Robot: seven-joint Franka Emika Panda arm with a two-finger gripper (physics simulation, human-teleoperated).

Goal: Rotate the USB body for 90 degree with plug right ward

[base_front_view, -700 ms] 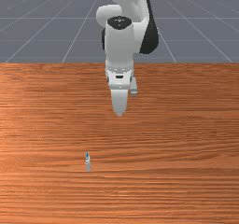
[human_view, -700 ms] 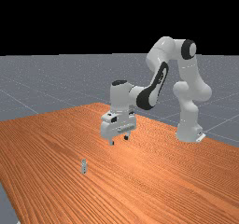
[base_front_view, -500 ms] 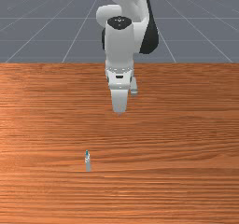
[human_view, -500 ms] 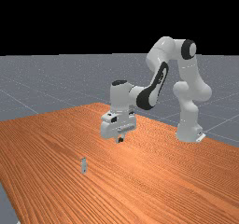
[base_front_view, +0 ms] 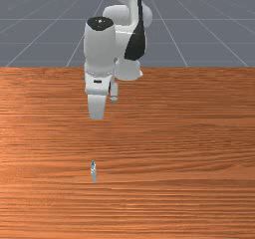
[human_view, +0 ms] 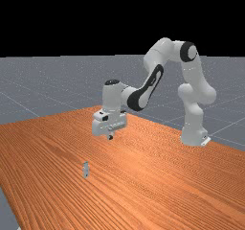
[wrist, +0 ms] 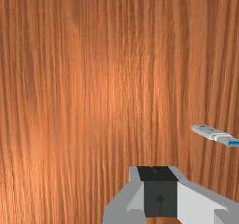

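The big white arm (human_view: 155, 83) reaches out over the orange-brown counter (base_front_view: 199, 193). Its foot (human_view: 194, 132) sits by one long edge of the counter. At the other end of the arm, the hand (human_view: 110, 137) hangs up in the air and points straight down. The hand is clenched, with its two fingers (wrist: 160, 197) squeezed together.

The little USB stick (base_front_view: 93, 173) is on the counter, well apart from the hand. It is well in from the edge by the arm's foot, and the hand hangs over a spot between that edge and the stick. The stick looks like it stands up on its end, with its plug (wrist: 232, 143) at the top. The body is light grey and white, and the plug has a bright blue bit in it.

In the front view, the stick is in the lower part, on the front view's left, and the hand is almost in line with it, just a tiny bit to the front view's right. In the far view, the stick is lower down than the hand and more to the far view's left
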